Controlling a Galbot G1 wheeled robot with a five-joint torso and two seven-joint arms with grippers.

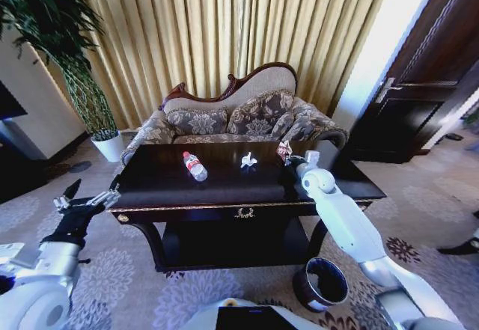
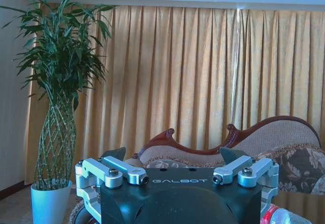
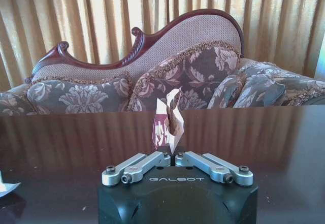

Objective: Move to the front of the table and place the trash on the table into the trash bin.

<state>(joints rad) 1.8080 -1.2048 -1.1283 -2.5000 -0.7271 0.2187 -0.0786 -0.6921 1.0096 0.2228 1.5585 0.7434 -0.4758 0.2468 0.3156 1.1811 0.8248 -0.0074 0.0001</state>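
The dark glossy table (image 1: 150, 195) stands in front of me. On it lie a clear bottle (image 1: 194, 166) with a red label, a white crumpled paper (image 1: 248, 161) and, at the far right, a red-and-white wrapper (image 1: 284, 150). My right gripper (image 1: 293, 160) reaches over the table's right side and is shut on that wrapper (image 3: 169, 120), which sticks up from between the closed fingertips of the right gripper (image 3: 173, 158). My left gripper (image 1: 86, 197) hangs open off the table's left end, and the open left gripper (image 2: 175, 155) holds nothing. The bottle (image 2: 277, 216) peeks in beside it. The dark round trash bin (image 1: 320, 283) sits on the carpet by the table's front right leg.
A patterned sofa (image 1: 239, 117) stands right behind the table, with curtains beyond it. A tall plant in a white pot (image 1: 111, 147) is at the back left. A dark door (image 1: 419, 98) is at the right. Carpet lies open to the left of the table.
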